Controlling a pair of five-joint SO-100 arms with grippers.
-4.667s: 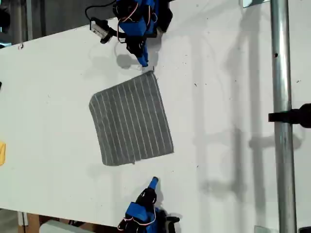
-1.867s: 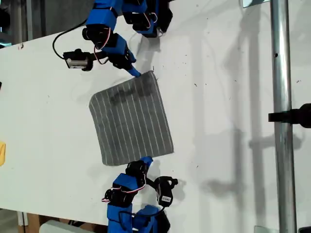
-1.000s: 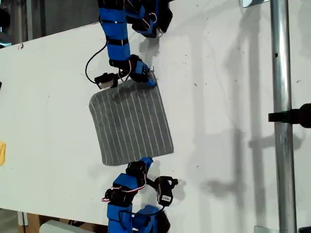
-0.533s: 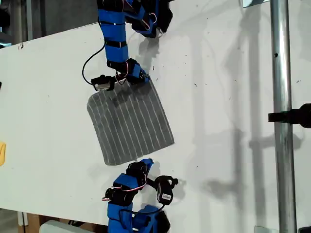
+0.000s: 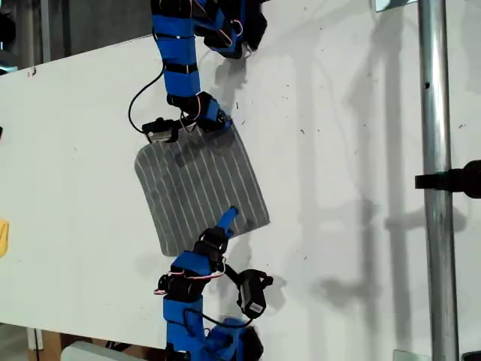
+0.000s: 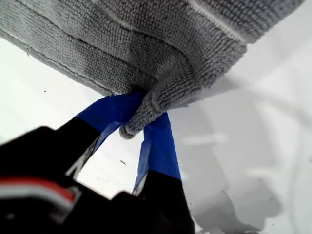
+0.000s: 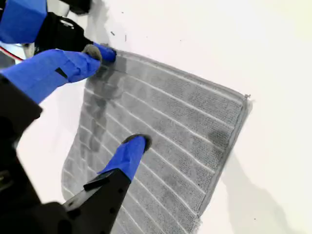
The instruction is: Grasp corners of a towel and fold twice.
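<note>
1 towel [image 5: 199, 184], 2 blue arms, 2 grippers, 1 white bench [image 5: 338, 113], 1 metal pole [image 5: 432, 113], 1 small yellow object [image 5: 3, 238].

Towel grey, soft looped pile, thin white parallel stripes, roughly square with rounded corners. Flat on the bench, between the 2 arms, except at 1 corner [image 5: 225, 129]. 4 corners in all: 3 lying free on the bench, 1 pinched.

At that pinched corner, my first gripper [image 5: 218, 124]. Seen close in the first wrist view: fingers [image 6: 158, 146] closed on the bunched corner [image 6: 146, 109], cloth squeezed between the 2 blue tips of my first gripper [image 6: 139, 119], the rest of the towel [image 6: 146, 44] spreading away from it.

On the opposite side of the towel, my second gripper [image 5: 224, 224], reaching in over the towel's edge. Fingers spread apart, nothing held; in the second wrist view 1 fingertip over the striped surface [image 7: 170, 146], contact or clearance hard to judge, the other raised well clear. Across the towel in that same view, my first gripper [image 7: 101, 52] at its corner.

Pole well apart from the towel, toward the exterior view's right. Yellow object well apart from the towel, cut off at the exterior view's left edge, kind not readable.
</note>
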